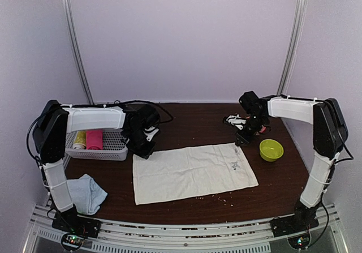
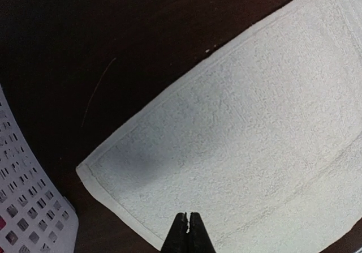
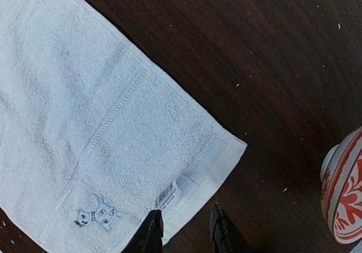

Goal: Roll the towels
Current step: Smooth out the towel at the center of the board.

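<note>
White towel (image 1: 192, 171) lies spread flat on the table (image 1: 198, 129), blue towel (image 1: 87, 192) bunched near-left. Neither's rolled yet. Over the white one's far corners: left gripper (image 2: 188, 218) pinched shut, empty; right gripper (image 3: 185, 216) part-open, empty. Next I'd guess they drop and grab an edge.

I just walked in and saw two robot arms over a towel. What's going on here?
The robot is getting ready to roll towels. A cream-white towel lies flat on the table, not rolled yet. The left hand, shut, is over its far left corner, and the right hand, open, is over its far right corner; neither holds it. A pale blue towel sits crumpled at the near left, waiting.
</note>
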You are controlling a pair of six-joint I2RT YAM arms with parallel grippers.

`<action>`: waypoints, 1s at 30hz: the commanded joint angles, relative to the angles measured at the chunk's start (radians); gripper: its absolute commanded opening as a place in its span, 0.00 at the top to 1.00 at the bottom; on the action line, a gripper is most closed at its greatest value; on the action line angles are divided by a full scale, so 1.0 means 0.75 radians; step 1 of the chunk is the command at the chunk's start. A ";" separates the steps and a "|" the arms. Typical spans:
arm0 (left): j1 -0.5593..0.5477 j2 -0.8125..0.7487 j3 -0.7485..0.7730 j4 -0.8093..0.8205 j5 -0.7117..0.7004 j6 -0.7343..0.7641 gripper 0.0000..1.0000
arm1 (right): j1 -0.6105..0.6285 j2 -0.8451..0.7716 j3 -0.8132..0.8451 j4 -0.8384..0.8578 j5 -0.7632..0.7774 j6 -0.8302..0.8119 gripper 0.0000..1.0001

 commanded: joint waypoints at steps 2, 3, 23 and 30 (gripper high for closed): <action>0.006 0.074 0.056 0.088 -0.084 -0.041 1.00 | 0.004 0.076 0.013 0.153 0.027 0.123 0.70; 0.005 0.089 0.057 0.093 -0.083 -0.043 1.00 | 0.004 0.087 0.012 0.167 0.031 0.135 0.70; 0.042 0.308 0.271 0.123 -0.159 0.086 1.00 | -0.043 0.103 -0.245 0.277 0.273 0.212 0.71; 0.034 0.272 0.340 0.135 -0.142 0.138 0.98 | -0.070 -0.012 -0.248 0.189 0.234 0.219 0.70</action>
